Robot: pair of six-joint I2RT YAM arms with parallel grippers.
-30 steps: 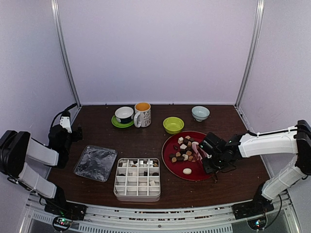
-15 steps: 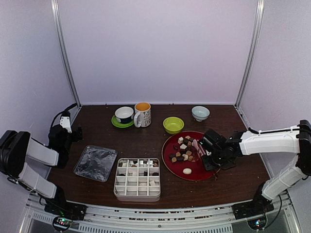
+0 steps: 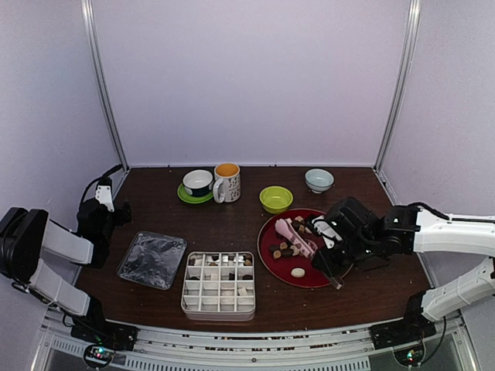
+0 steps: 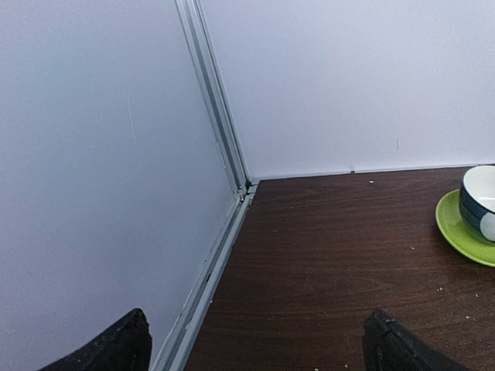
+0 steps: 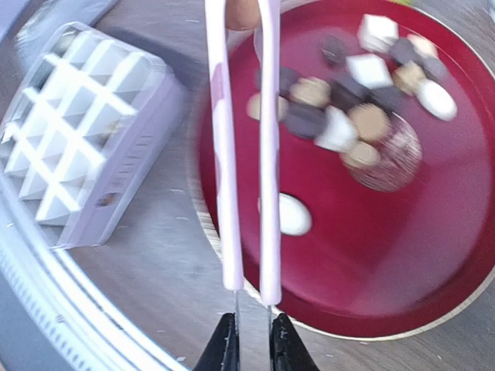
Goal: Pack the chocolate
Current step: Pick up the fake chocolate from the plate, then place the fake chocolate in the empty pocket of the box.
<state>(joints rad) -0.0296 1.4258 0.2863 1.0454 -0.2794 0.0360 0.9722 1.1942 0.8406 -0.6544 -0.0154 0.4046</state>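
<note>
No legible text, markings on mug (image 3: 227,184) too small

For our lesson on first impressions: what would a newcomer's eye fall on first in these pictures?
The red plate right of centre, strewn with chocolate in brown, tan and white, stands out first. Over it the right gripper clamps pink tongs. Near the front edge sits a white compartment box, mostly unfilled, with a few pieces in its far rows.
</note>
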